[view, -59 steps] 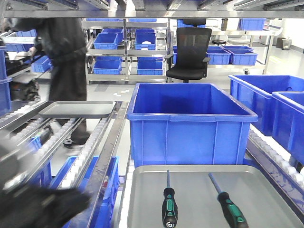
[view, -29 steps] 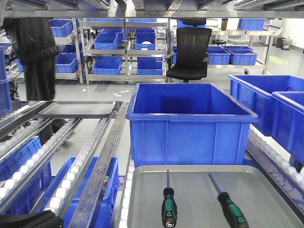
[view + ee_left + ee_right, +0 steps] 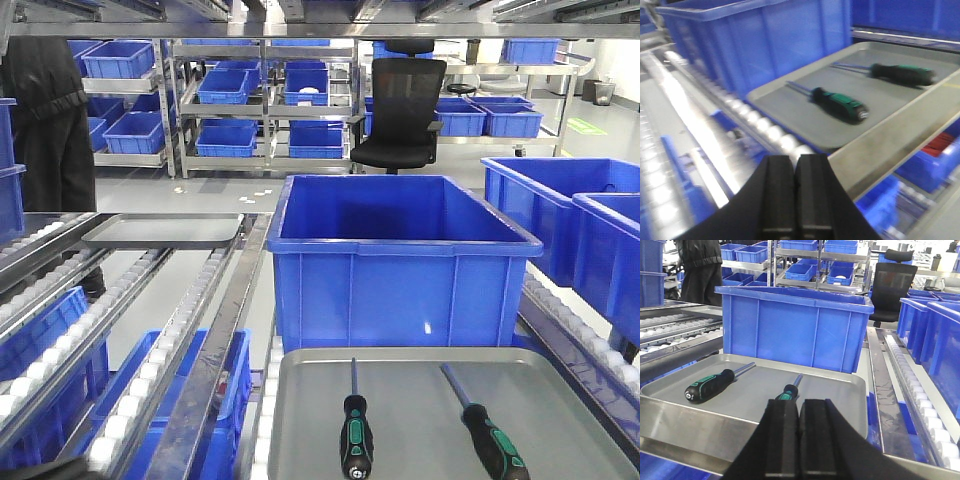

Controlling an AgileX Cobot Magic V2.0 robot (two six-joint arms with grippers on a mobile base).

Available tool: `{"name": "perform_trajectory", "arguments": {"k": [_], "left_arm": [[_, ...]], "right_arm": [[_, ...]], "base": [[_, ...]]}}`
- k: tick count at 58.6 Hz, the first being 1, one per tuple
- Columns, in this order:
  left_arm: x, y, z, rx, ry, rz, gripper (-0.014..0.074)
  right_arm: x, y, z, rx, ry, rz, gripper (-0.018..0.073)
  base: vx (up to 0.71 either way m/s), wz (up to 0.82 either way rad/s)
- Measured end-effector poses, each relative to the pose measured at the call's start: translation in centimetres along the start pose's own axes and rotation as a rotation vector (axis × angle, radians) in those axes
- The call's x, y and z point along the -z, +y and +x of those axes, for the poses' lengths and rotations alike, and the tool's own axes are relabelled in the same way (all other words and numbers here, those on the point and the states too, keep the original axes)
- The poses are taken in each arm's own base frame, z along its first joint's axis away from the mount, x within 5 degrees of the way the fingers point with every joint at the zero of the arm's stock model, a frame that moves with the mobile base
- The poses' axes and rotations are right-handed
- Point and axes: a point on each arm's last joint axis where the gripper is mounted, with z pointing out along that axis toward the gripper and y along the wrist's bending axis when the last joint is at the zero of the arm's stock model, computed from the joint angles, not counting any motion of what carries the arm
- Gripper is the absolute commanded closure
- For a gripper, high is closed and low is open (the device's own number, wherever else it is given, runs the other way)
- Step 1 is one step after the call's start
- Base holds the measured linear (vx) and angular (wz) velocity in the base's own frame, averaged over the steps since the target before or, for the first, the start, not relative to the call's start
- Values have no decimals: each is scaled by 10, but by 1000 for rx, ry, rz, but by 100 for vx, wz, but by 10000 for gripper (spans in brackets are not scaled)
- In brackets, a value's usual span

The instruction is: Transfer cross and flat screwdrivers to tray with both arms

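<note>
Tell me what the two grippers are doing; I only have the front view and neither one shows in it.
Observer: The left gripper is shut and empty, as its wrist view shows.
Operator: And the right one?
Observer: The right gripper is also shut and empty, hovering in front of the tray's near rim.
Operator: Does it block anything in its wrist view?
Observer: Yes. Its fingers hide most of the right screwdriver handle. The left screwdriver shows whole.
</note>
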Motion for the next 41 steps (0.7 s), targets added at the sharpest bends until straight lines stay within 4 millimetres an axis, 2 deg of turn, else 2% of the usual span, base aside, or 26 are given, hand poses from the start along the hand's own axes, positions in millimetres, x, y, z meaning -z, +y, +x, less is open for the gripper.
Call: {"name": "perform_trajectory", "arguments": {"k": [10, 24, 34, 41], "left_arm": [[28, 17, 33, 33, -107, -154, 596], [60, 25, 85, 61, -199, -376, 596], [68, 23, 115, 77, -267, -474, 596], [68, 23, 127, 95, -213, -492, 596]], "right_arm": [[0, 0, 0, 0, 0, 0, 567], [0, 0, 0, 0, 0, 0, 567], [0, 0, 0, 0, 0, 0, 567], [0, 0, 0, -1, 0, -1, 567]], "base": [[0, 0], [0, 0], [0, 0], [0, 0]]}}
